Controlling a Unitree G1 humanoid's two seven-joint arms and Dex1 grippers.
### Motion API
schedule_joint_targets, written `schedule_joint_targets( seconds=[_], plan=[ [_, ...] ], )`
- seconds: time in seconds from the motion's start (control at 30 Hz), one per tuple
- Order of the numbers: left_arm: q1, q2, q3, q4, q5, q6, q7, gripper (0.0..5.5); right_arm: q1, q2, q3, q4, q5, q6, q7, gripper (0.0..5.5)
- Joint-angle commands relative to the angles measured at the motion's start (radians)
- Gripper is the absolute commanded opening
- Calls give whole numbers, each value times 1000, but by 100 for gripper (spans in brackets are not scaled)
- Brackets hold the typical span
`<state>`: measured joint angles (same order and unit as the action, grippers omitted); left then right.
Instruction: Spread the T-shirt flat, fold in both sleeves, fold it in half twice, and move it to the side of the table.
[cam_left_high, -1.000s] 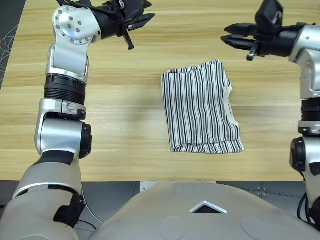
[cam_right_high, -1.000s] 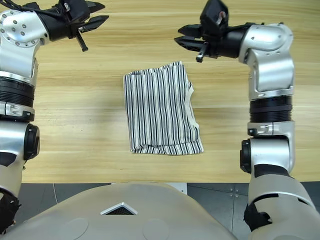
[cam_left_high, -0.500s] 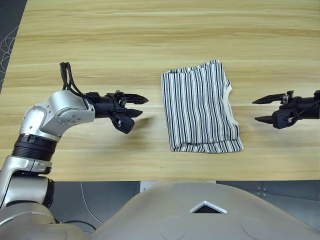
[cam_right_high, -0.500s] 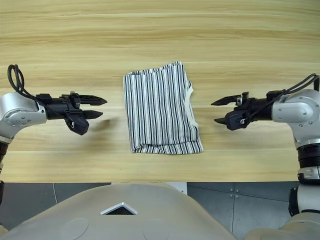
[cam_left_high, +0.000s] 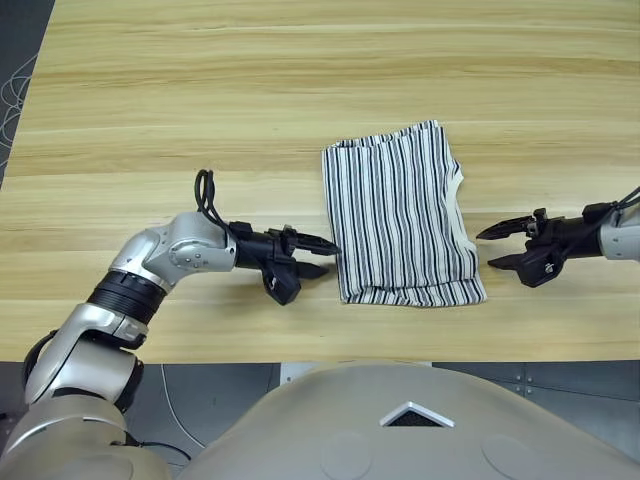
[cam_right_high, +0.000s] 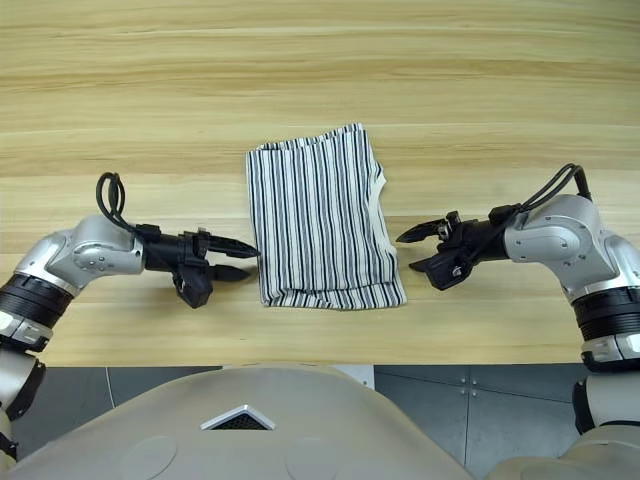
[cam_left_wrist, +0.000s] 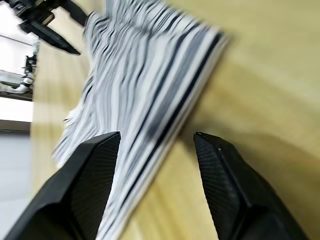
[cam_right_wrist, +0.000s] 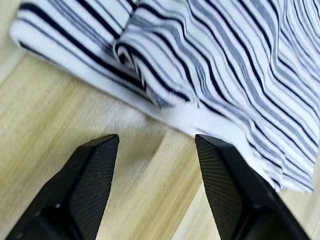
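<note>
Both arms come in lower and closer than half a second ago. The left gripper now has its tips at the left edge of the T-shirt, near its front corner; I cannot tell whether they touch the cloth. The right gripper has closed most of its distance to the cloth and sits just beside the shirt's right edge, below the collar. A second ago both were raised over the far part of the table. The shirt has not shifted.

Both pincers stand spread apart, holding nothing.

The shirt lies folded in a compact upright rectangle at mid-table, slightly right of centre. The cloth is white with thin dark stripes running front to back. A plain white neckband curves along the right edge. Stacked layers show at the front hem, and in the right wrist view a rolled fold overlaps the white border.

The table is pale wood with long straight grain and a matte finish.

The fingers are black and tapered, their inner pads finely cross-hatched.
</note>
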<state>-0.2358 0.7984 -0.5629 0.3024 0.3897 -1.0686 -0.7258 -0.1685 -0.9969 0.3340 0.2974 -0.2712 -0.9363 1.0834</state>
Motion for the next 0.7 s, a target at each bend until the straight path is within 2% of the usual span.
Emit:
schedule_joint_targets(
  seconds=[0.03, 0.43, 0.7],
  plan=[
    [38, 21, -32, -57, -100, 53, -61, 273, 16, -9, 24, -31, 7, 3, -9, 283],
    [7, -86, -83, -67, -228, 181, -194, 273, 31, -2, 80, -68, 17, -2, -19, 283],
    [3, -110, -77, -79, -268, 220, -254, 273, 18, 18, 114, -57, -22, -19, -45, 283]
  ],
)
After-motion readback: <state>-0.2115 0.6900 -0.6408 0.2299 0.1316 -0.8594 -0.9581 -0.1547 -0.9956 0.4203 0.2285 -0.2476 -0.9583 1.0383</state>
